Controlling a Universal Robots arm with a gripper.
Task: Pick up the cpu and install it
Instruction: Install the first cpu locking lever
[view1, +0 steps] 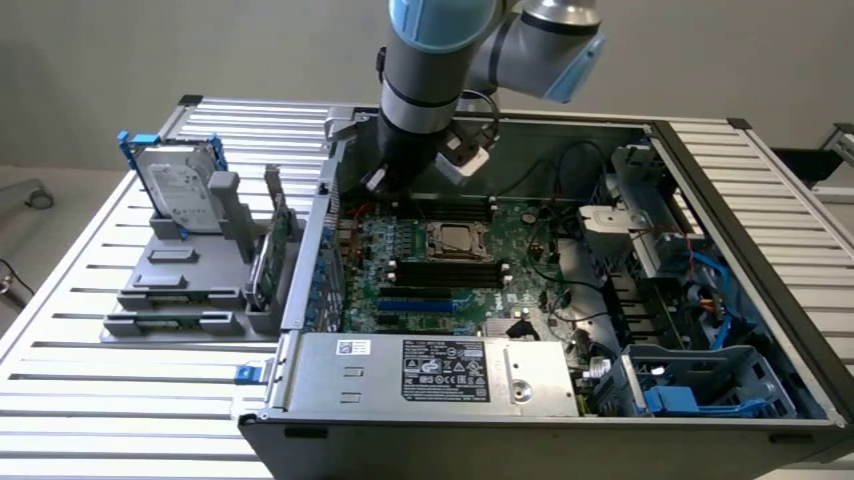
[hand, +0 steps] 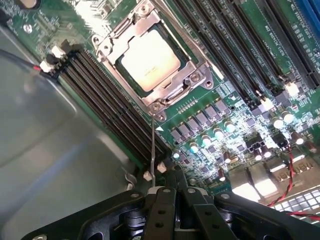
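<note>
The cpu (hand: 150, 60), a small square chip with a pale silvery top, lies flat inside the metal-framed socket (hand: 162, 97) of the green board. In the exterior view the cpu (view1: 457, 238) shows in the middle of the board inside the open computer case. My gripper (hand: 172, 192) hovers over the board a short way from the socket, beside the black memory slots (hand: 115, 112), with its dark fingers pressed together. A thin metal lever (hand: 152, 150) runs from the socket's corner up to my fingertips; whether they pinch it I cannot tell.
The case's grey side wall (hand: 45, 130) stands close beside my gripper. A power supply (view1: 427, 370) lies at the case's front, and a blue drive cage (view1: 707, 385) and cables at the exterior view's right. Outside, a hard drive (view1: 180, 185) stands on a grey fixture.
</note>
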